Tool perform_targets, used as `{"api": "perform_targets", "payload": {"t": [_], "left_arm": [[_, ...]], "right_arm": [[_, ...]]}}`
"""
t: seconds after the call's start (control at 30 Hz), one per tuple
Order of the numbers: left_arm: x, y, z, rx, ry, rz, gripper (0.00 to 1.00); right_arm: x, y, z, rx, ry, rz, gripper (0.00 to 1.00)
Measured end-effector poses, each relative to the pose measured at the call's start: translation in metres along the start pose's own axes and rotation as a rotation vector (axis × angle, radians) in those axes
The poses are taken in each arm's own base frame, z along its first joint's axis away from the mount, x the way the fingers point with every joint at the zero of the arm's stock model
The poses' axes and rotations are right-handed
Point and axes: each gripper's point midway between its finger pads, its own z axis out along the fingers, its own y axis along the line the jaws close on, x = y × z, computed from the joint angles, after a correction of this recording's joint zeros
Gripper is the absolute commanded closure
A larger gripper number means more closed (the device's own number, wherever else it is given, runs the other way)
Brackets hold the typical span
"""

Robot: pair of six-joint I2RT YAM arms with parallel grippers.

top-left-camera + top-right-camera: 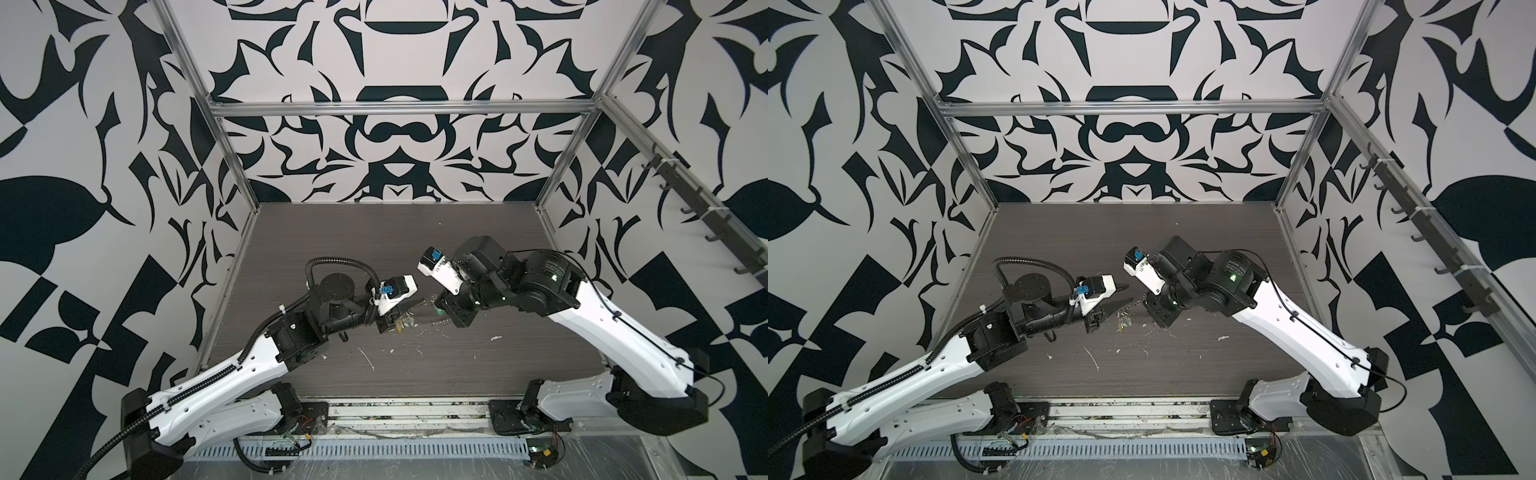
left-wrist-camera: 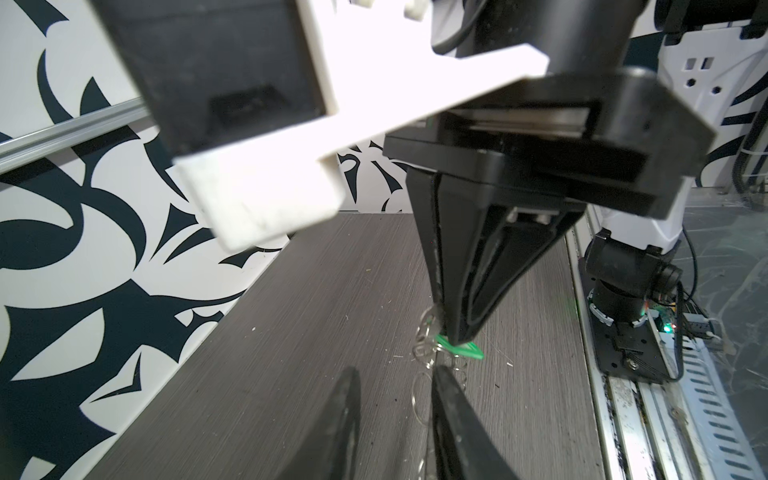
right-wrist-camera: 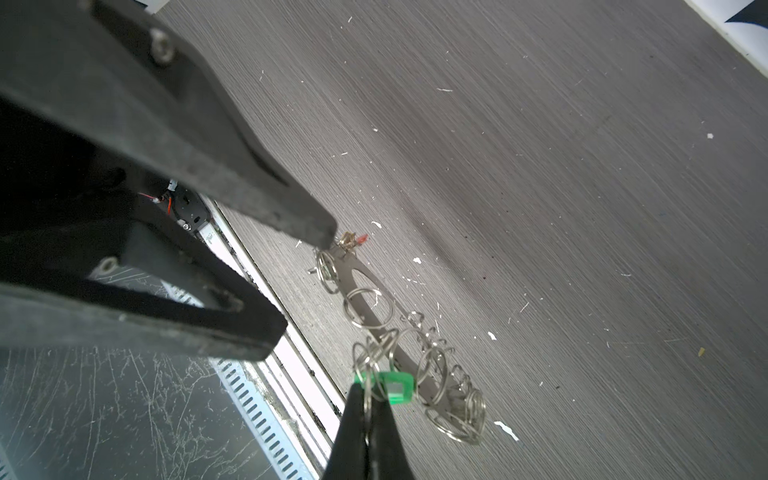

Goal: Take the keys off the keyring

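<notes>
Keyring [image 3: 374, 326] sits about mid-tabletop [image 1: 374, 257], well clear of every edge, between the two tools. It appears to hang edge-on from the right tool [image 3: 365, 399], though whether its low end touches the surface cannot be told. Right tool: clenched on one wire loop of the rim, just beside the green tag [image 3: 397, 386]. Left tool [image 2: 395, 378]: jaws apart, nothing pinched, one tip near the end bearing the red-orange tag [image 3: 361, 239]. Keys not separable from the loops in these views. Judgement: light, stiff, smooth metal, likely to swing and slip under a single-loop hold. Better purchase is probably the flat disc rim for steadying and the plastic tag for pulling; tags may crack if squeezed hard.
</notes>
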Motion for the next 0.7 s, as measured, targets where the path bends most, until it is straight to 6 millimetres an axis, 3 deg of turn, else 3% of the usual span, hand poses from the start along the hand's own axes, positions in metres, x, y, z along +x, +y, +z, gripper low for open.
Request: {"api": "perform_targets", "payload": {"t": [0.7], "left_arm": [[0.022,0.002,-0.003,-0.037,0.051,0.0,0.63]], "right_arm": [[-0.002,-0.002,0.007,0.012,0.012,0.0,1.0]]}}
